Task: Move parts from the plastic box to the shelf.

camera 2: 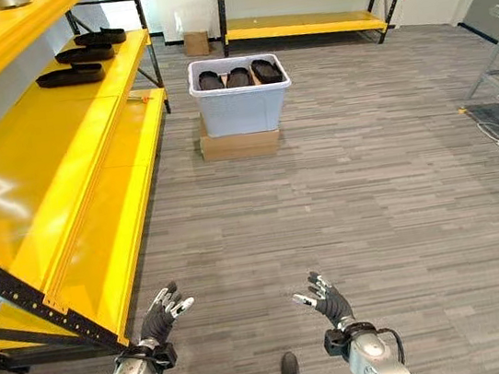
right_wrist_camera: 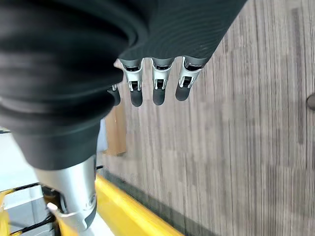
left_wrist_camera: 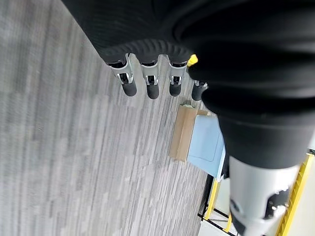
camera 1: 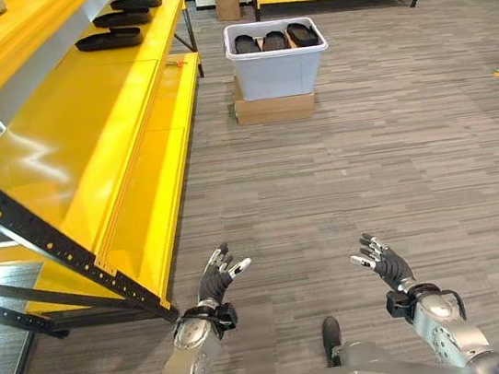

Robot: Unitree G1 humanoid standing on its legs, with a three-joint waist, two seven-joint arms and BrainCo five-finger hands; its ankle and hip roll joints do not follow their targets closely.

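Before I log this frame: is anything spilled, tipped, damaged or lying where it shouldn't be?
Nothing stands out. The plastic box sits squarely on a flat cardboard box, with three dark parts inside. Three more parts lie in a row on the yellow shelf. The left hand and right hand are open and empty.

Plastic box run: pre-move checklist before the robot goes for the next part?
1. Left hand free: ok, fingers relaxed, holding nothing.
2. Right hand free: ok, open and holding nothing.
3. Parts left in the plastic box: ok, dark parts show inside.
4. Box within reach: not ok, it sits on a cardboard base well ahead of both hands.
5. Floor path to the box: ok, nothing lies between.
6. Space on the yellow shelf: ok, placed parts sit only at the far end.
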